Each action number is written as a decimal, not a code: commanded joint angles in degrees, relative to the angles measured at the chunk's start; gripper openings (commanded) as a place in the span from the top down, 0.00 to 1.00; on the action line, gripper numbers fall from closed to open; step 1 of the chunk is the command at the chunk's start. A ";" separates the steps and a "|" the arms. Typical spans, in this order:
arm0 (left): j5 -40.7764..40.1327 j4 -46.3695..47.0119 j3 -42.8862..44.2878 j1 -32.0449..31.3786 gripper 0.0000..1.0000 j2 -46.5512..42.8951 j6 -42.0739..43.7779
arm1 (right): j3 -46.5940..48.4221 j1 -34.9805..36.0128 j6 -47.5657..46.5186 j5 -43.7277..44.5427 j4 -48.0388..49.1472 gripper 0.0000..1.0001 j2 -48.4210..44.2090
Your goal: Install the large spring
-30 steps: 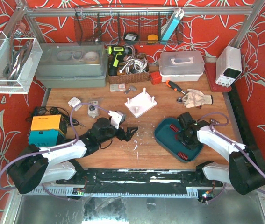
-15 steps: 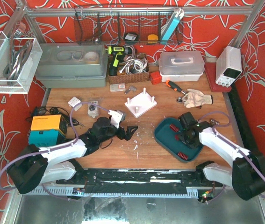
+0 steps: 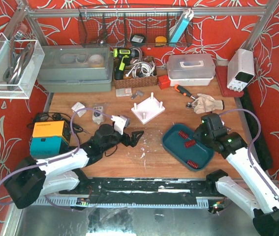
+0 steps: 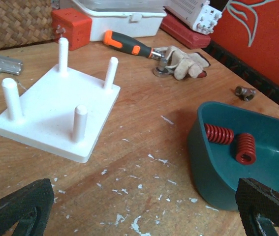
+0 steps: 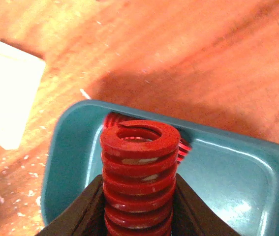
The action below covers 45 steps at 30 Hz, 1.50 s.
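Observation:
My right gripper is shut on a large red spring and holds it upright above the teal tray. In the top view the right gripper is over the tray's right side, and the spring it holds is hidden there. Three smaller red springs lie in the tray; two of these springs show in the left wrist view. The white base with four pegs stands beyond the tray, and the base has bare pegs. My left gripper is open and empty, well above the table.
An orange-handled screwdriver and a glove lie behind the tray. A wicker basket, a grey bin and a white box line the back. An orange and teal box sits at the left.
My right arm has risen and drawn back to the right with the large spring, lifting it out of the tray. The left gripper has shifted slightly.

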 commanded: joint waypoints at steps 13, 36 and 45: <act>-9.34 -6.25 -2.53 -0.37 0.01 -18.44 -10.72 | 7.59 13.30 -25.32 -4.94 19.49 1.00 10.46; 10.32 -23.83 12.12 -0.36 0.50 -14.11 -15.02 | -13.90 30.58 -67.78 -7.26 65.97 1.00 10.95; 19.20 -26.37 18.97 -0.86 0.44 -5.11 -12.77 | -20.45 32.64 -69.17 -5.75 79.07 1.00 13.41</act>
